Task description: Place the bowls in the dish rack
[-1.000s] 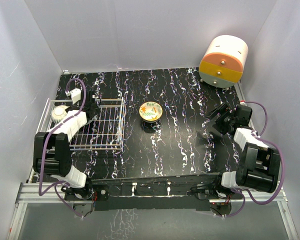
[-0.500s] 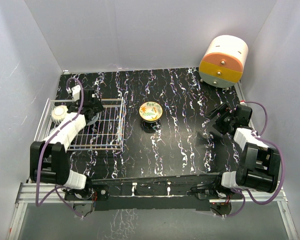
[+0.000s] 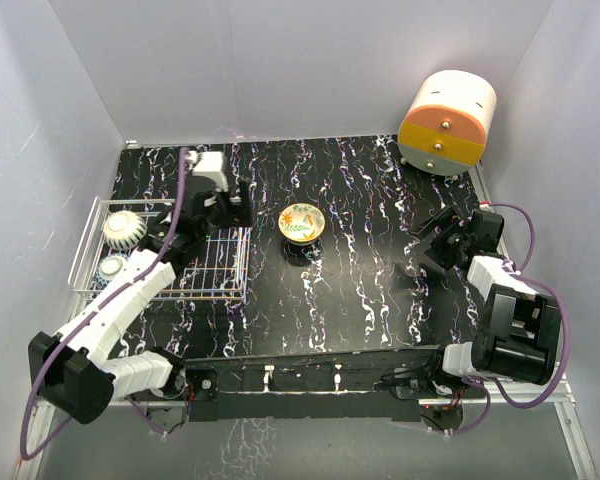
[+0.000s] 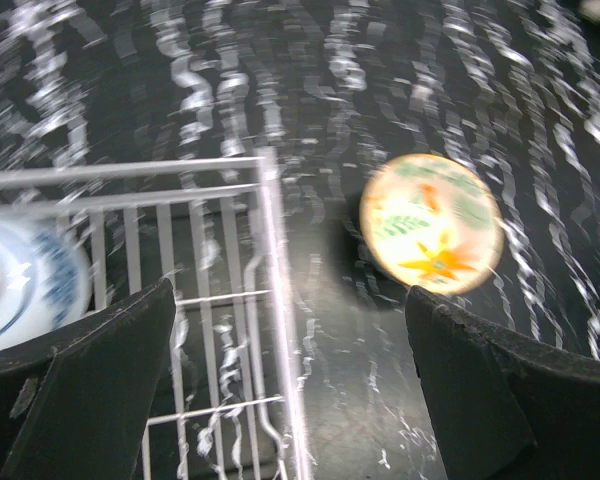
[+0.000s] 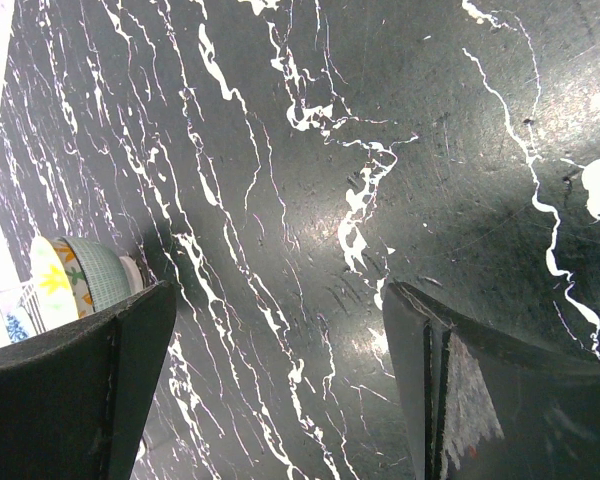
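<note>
A yellow-floral bowl (image 3: 302, 222) stands on the black marbled table, right of the dish rack (image 3: 242, 262). It also shows in the left wrist view (image 4: 432, 223) and the right wrist view (image 5: 70, 275). In the rack's left end sit a ribbed white bowl (image 3: 123, 229) and a blue-patterned bowl (image 3: 110, 267); a third bowl, near the rack's middle, is blurred in the left wrist view (image 4: 20, 285). My left gripper (image 3: 235, 212) is open and empty above the rack's far right corner (image 4: 275, 300), left of the yellow bowl. My right gripper (image 3: 427, 240) is open and empty, low over the table at the right.
A cream-and-orange cylindrical drawer unit (image 3: 448, 122) stands at the far right corner. White walls close in the table on three sides. The left arm's purple cable (image 3: 185, 190) arcs over the rack.
My left arm has swung from over the rack's left part to its far right corner, towards the yellow bowl. The blue bowl in the rack is now uncovered. The right arm has not moved.
</note>
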You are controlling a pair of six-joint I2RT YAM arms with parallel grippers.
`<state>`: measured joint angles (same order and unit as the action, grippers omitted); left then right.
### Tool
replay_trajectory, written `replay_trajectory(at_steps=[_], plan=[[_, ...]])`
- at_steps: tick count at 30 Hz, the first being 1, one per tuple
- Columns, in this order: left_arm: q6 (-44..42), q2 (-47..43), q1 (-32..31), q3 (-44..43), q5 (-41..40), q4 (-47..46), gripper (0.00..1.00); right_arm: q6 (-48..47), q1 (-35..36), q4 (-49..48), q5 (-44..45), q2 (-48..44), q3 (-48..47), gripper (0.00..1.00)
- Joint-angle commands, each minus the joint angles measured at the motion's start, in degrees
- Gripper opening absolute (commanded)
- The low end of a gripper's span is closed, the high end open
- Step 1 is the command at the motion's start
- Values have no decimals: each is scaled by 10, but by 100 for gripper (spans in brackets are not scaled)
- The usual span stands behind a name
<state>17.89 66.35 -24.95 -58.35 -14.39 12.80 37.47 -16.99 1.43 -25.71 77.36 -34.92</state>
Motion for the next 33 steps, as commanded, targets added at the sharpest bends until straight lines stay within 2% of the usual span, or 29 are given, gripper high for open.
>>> replay_trajectory(at_steps=[1,4,7,15,22,30,33], plan=[[-142,37,-95,-48,105,-53,97,-12,0,-14,0,-7,-13,87],[-196,87,-179,-76,115,-58,97,-16,0,-6,6,-14,-16,87],[-208,150,-199,-103,155,-66,97,-17,0,-3,7,-15,-16,87],[-231,269,-208,-143,199,-85,93,-18,1,-1,7,-15,-15,87],[-247,349,-210,-175,182,-91,93,-19,0,-2,7,-12,-16,87],[-249,389,-210,-189,108,-104,93,-19,0,-5,7,-6,-15,87],[-255,403,-210,-197,106,-100,91,-18,0,-7,7,-4,-14,87]])
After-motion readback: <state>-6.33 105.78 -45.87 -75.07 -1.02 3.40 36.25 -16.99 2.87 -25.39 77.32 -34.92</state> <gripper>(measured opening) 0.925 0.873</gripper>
